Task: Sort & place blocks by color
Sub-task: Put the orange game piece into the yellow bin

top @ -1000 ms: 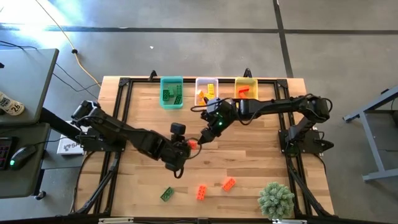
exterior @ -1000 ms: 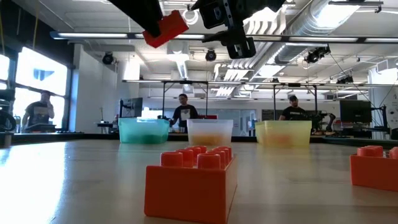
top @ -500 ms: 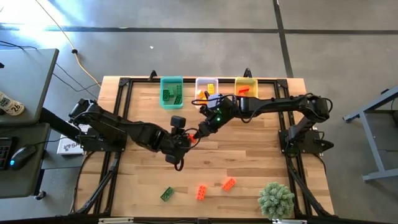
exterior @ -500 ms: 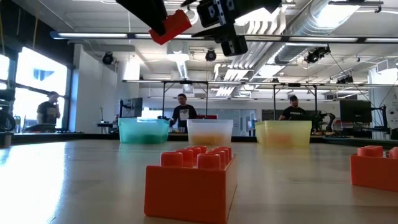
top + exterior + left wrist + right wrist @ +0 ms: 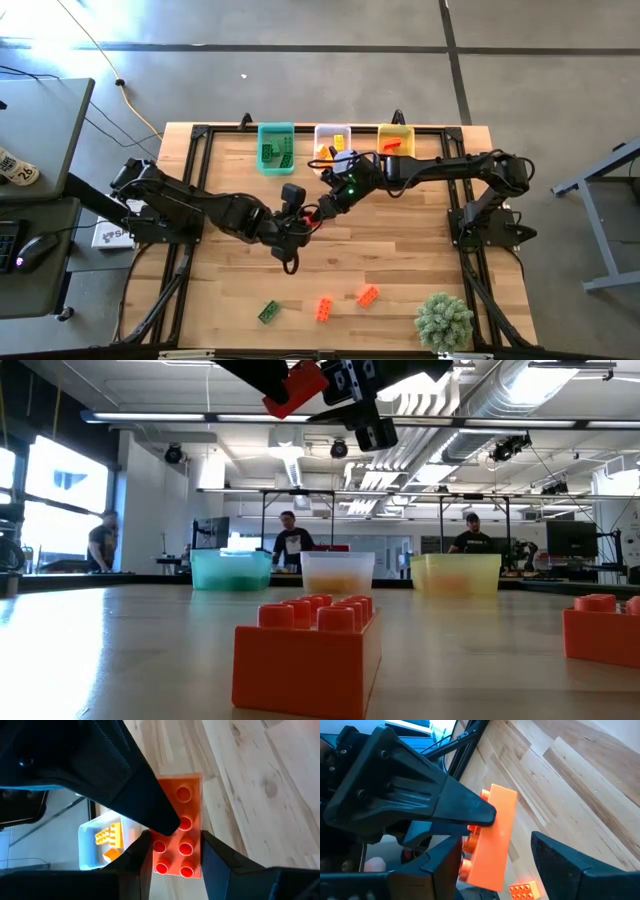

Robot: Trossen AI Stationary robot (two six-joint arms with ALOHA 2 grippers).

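Observation:
My left gripper is shut on an orange-red brick, held high above the table's middle; it also shows at the top of the low view. My right gripper is open at that same brick. One of its fingers stands by the studded face and the other stands off the opposite face. A green brick and two orange-red bricks lie flat near the table's front edge. My left gripper pinches the brick's two long sides between its two fingers, near one end. The brick is lifted clear of the table, and its studded top faces the left wrist camera. My right gripper: whether its finger touches the studs, I cannot tell.
Three bins stand at the far edge: teal with green bricks, clear with yellow bricks, and yellow with an orange-red brick. A fuzzy green plant stands at the front right corner. People stand in the room beyond the table.
My left gripper has carried the orange-red brick up and toward the table's far edge and right, up to my right gripper. My right gripper has shifted slightly toward the far edge and then kept still.

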